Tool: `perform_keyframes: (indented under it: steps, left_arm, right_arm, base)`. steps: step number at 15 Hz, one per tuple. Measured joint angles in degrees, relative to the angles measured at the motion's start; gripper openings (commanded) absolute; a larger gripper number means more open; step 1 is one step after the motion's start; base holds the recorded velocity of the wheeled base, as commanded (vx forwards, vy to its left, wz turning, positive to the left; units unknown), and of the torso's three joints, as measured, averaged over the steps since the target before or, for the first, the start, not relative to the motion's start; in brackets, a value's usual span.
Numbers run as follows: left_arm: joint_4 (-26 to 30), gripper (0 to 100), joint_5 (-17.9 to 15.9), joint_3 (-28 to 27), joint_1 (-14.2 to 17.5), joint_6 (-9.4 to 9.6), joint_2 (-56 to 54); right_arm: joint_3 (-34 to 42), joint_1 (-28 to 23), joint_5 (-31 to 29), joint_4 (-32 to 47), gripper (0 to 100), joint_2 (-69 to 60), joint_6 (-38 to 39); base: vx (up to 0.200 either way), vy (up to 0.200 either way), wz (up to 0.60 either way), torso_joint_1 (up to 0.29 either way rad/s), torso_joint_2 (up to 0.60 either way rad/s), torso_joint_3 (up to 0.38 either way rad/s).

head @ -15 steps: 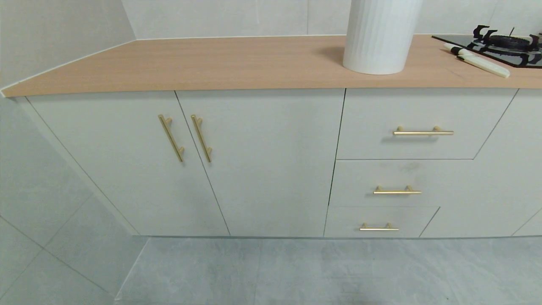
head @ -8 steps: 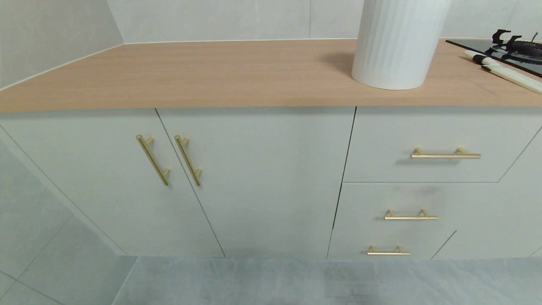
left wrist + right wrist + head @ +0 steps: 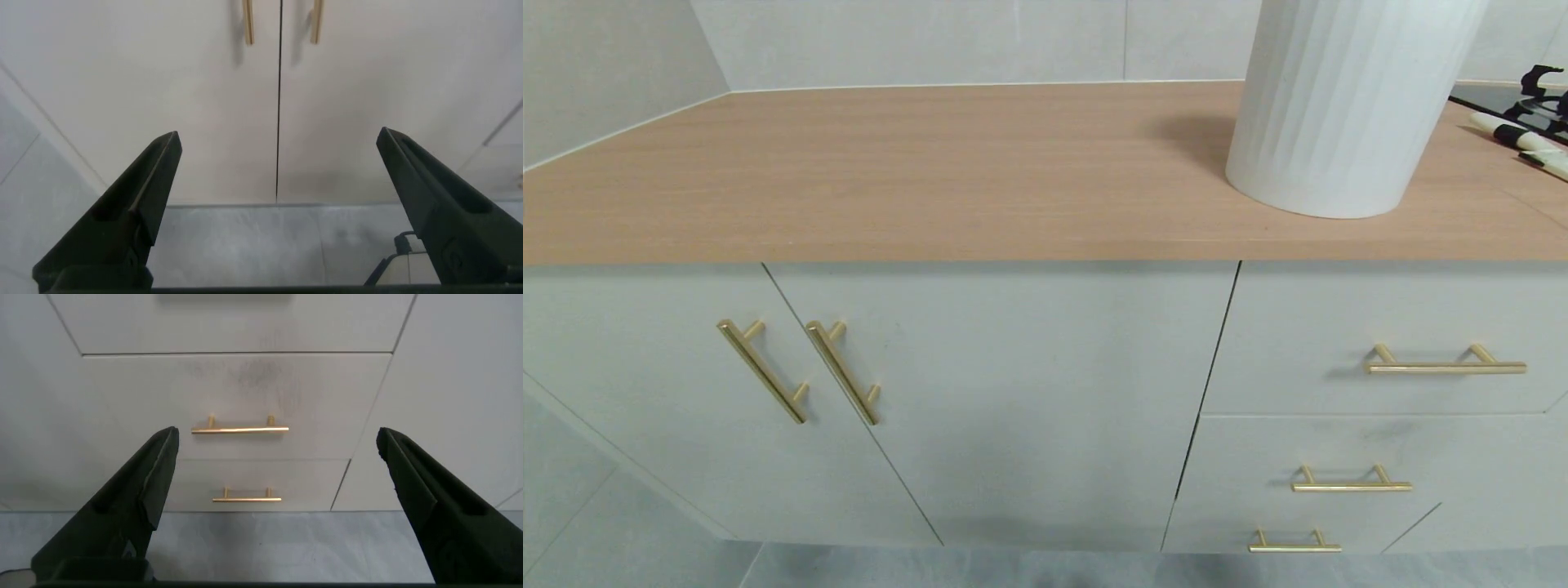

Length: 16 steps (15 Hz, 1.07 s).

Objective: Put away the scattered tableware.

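Left gripper (image 3: 278, 137) is facing cupboard doors (image 3: 368, 98), right gripper (image 3: 276, 434) drawers (image 3: 237, 392), both spreading fingers wide. A white container (image 3: 1347, 106) is standing on the counter (image 3: 931, 171) at one o'clock.

Wooden countertop (image 3: 931, 180) over two closed cabinet doors (image 3: 1029, 392) and three drawers (image 3: 1298, 343) with brass handles (image 3: 1445, 367)

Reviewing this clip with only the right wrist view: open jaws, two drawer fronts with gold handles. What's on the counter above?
Observer: A tall white ribbed container stands on the wooden countertop, above the top drawer.
Operator: Any loose tableware?
Observer: A white utensil with a black band lies beside the black hob, right of the container.
Operator: The left arm?
Observer: Its jaws stand open before the double cabinet doors.
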Motion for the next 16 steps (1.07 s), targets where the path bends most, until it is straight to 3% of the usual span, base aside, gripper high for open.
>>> perform_keyframes:
  steps: [5,7,16]
  left_arm:
    - [0.0,100,0.02,0.0,-0.02,0.01,0.0]
    - [0.0,100,0.0,0.0,0.0,0.0,0.0]
    - [0.0,100,0.0,0.0,0.0,-0.02,0.0]
  right_arm:
    - [0.0,0.0,0.0,0.0,100,0.0,0.07]
    - [0.0,0.0,0.0,0.0,100,0.0,0.02]
    - [0.0,0.0,0.07,0.0,100,0.02,0.07]
  base:
    - [0.0,0.0,0.0,0.0,0.0,0.0]
    - [0.0,0.0,-0.6,0.002,0.0,0.0]
    - [0.0,0.0,0.0,0.0,0.0,0.0]
